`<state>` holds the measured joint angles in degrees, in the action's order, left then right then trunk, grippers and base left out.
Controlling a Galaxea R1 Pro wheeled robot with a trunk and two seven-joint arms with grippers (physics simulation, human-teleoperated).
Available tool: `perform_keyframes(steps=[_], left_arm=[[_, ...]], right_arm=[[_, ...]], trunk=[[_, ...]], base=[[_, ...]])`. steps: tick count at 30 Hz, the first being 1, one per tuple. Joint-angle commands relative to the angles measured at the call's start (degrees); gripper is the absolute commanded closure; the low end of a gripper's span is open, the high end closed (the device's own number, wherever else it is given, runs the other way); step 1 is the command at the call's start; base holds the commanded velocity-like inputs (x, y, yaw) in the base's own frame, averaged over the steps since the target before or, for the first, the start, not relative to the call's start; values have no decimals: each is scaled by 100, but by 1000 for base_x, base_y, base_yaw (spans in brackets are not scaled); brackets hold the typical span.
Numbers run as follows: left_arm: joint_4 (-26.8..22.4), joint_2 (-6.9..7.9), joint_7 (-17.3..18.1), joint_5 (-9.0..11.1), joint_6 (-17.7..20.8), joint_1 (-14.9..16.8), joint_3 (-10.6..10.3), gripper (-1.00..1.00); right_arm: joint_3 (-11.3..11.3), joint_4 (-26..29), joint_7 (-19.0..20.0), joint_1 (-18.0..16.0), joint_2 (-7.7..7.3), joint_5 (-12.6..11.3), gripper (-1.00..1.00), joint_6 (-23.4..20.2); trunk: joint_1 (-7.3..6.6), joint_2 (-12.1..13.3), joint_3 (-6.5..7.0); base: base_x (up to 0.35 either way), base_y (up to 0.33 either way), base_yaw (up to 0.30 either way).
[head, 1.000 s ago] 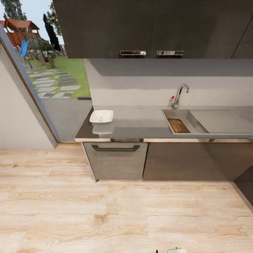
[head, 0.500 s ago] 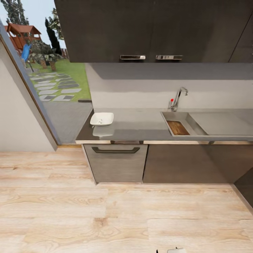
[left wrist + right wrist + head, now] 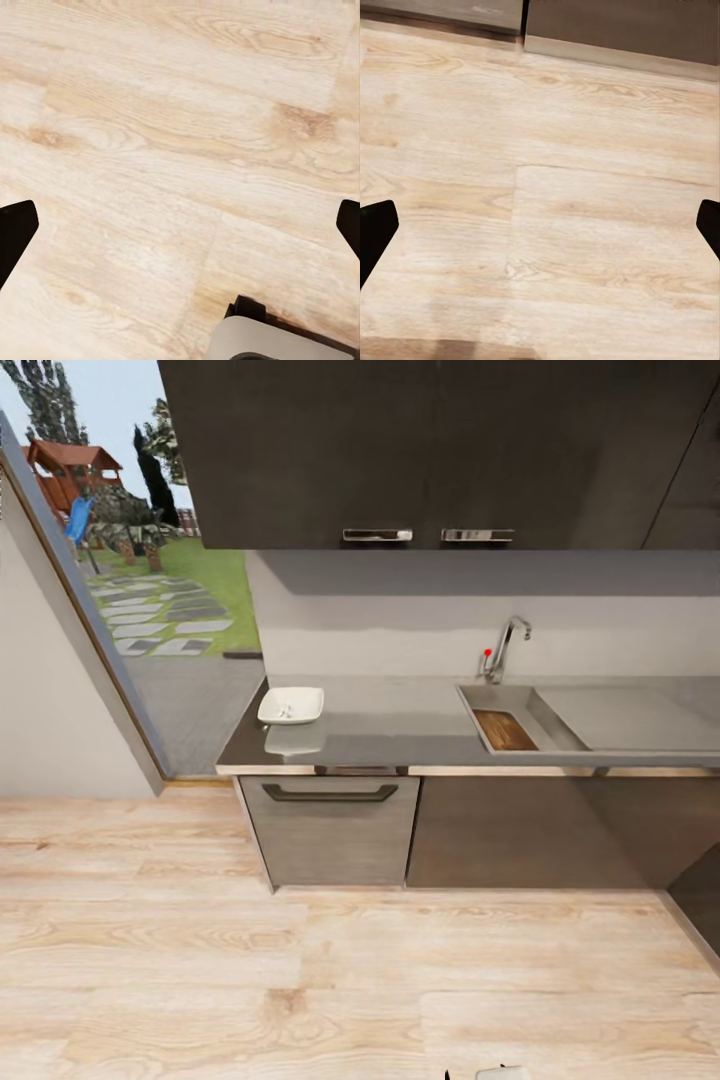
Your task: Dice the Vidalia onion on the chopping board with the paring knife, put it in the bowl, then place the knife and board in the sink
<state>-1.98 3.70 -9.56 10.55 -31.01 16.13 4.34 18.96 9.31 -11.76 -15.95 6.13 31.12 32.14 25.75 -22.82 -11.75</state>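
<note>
— Where's the chopping board (image 3: 505,730)?
— In the sink (image 3: 520,712), at three o'clock from the bowl (image 3: 291,705) on the table (image 3: 400,720).
— The pincers?
— Left pincer (image 3: 180,225) and right pincer (image 3: 540,225) both spread wide over wooden floor (image 3: 350,980).

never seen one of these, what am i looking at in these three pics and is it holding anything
A wheeled two-armed robot in a simulated kitchen. The wide picture comes from its head camera: a grey countertop carries a white bowl, and the chopping board lies in the sink beside the tap. The other two pictures come from cameras by each gripper, aimed down at the wood floor. The left gripper and right gripper both stand wide open, holding nothing.
</note>
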Motion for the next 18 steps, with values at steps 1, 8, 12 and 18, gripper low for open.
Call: perform_keyframes(steps=[1, 8, 12, 18], left_arm=[[4, -1, 2, -21, -19, 5, 41, -100], [4, -1, 1, -20, -19, 5, 41, -100], [4, -1, 1, -22, -19, 5, 41, -100], [4, -1, 2, -23, -19, 5, 41, -100]], right_arm=[[29, -6, -36, -5, 3, 61, -100, 12], [29, -7, -36, -5, 3, 61, -100, 12], [29, -8, -36, -5, 3, 61, -100, 12], [29, -8, -36, -5, 3, 61, -100, 12]], trunk=[[3, -10, -1], [3, -10, 61], [3, -10, 97], [3, -10, 150]], base=[[0, 0, 0], [0, 0, 0], [0, 0, 0], [0, 0, 0]])
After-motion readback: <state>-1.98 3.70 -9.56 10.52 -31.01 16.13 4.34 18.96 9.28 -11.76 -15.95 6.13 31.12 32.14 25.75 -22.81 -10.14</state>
